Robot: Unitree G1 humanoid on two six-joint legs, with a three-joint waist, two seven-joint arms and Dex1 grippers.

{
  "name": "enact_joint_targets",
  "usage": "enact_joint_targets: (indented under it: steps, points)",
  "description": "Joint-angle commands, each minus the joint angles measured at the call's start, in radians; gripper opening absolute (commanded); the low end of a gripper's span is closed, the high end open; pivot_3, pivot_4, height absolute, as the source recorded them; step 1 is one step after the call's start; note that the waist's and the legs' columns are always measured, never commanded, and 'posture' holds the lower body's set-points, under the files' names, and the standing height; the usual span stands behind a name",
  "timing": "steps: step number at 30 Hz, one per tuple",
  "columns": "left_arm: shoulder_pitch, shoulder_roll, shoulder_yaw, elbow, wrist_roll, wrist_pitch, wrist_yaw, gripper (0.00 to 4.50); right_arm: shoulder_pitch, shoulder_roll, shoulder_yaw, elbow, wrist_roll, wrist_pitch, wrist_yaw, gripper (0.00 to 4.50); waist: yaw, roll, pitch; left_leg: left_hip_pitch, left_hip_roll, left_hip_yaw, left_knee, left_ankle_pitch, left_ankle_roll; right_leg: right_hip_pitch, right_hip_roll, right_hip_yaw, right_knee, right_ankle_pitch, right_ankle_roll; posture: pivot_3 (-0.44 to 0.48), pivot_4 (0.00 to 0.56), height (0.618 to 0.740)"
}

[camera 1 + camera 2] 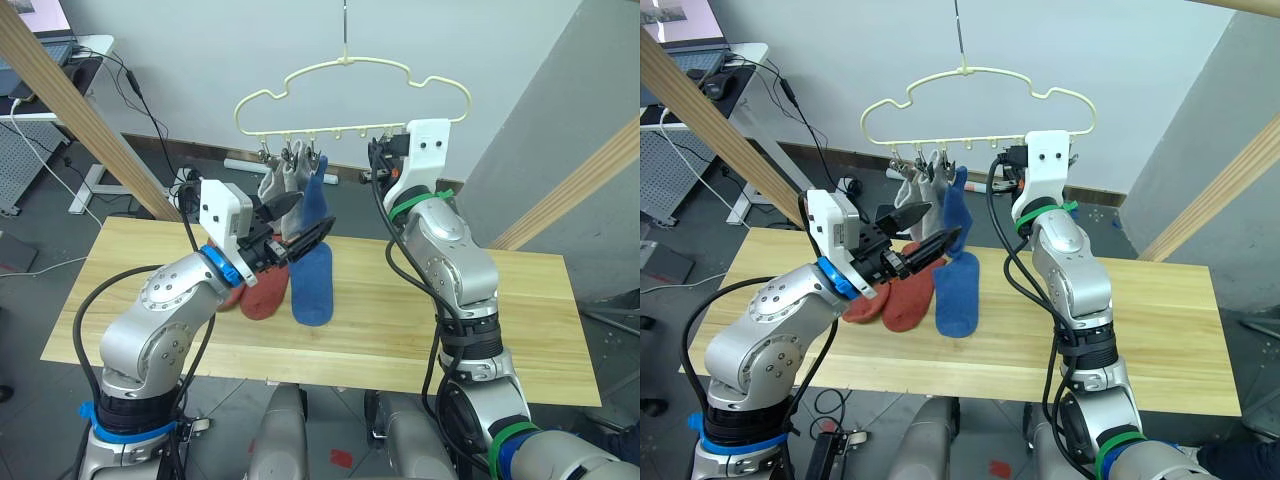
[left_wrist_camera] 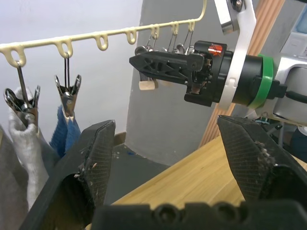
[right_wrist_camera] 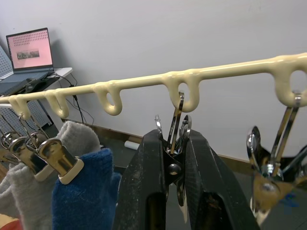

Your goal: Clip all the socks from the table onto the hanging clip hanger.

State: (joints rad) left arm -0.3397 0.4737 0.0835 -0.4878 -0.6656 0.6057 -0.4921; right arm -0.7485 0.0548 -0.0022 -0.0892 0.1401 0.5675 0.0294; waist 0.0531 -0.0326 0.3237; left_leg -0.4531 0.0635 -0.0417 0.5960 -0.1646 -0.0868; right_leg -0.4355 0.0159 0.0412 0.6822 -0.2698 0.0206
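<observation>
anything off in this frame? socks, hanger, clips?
Nothing damaged or dropped. The clip hanger hangs level; two grey socks and one blue sock are clipped on at its left end. One blue sock and the rust-red ones lie on the table. The right hand pinches a clip; the left hand is open, empty.

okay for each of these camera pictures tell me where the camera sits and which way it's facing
Left eye view: on the head, looking down over both arms at the table, socks and clip hanger.
Right eye view: same scene, beside it.
Left wrist view: along the open left claw toward the hanger and right claw.
Right wrist view: along the right claw, squeezing a clip under the hanger bar.
Shared: the hung blue sock and grey socks.
</observation>
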Motion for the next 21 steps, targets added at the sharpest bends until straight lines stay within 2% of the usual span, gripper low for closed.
enact_joint_targets:
  steps: [1,6,21]
  points:
    - [-0.001,-0.002,0.002,-0.048,0.0,-0.02,-0.006,3.74,-0.01,-0.001,0.007,-0.047,0.007,-0.014,0.007,0.52,0.0,0.0,0.0,0.0,0.0,0.0,0.0,0.0,0.0,0.0,0.0,0.0,0.0,0.0,0.0,0.21,0.313,0.74]
    - [-0.002,0.0,0.001,-0.05,0.001,-0.019,-0.008,3.74,-0.018,0.003,0.016,-0.05,-0.001,-0.024,0.007,2.23,0.0,0.0,0.0,0.0,0.0,0.0,0.0,0.0,0.0,0.0,0.0,0.0,0.0,0.0,0.0,0.21,0.313,0.74]
    - [-0.004,0.003,-0.001,-0.049,0.003,-0.016,-0.013,3.74,-0.038,0.016,0.016,-0.029,0.001,-0.035,-0.001,2.23,0.0,0.0,0.0,0.0,0.0,0.0,0.001,0.0,0.0,0.0,0.0,0.0,0.001,0.0,0.0,0.207,0.306,0.74]
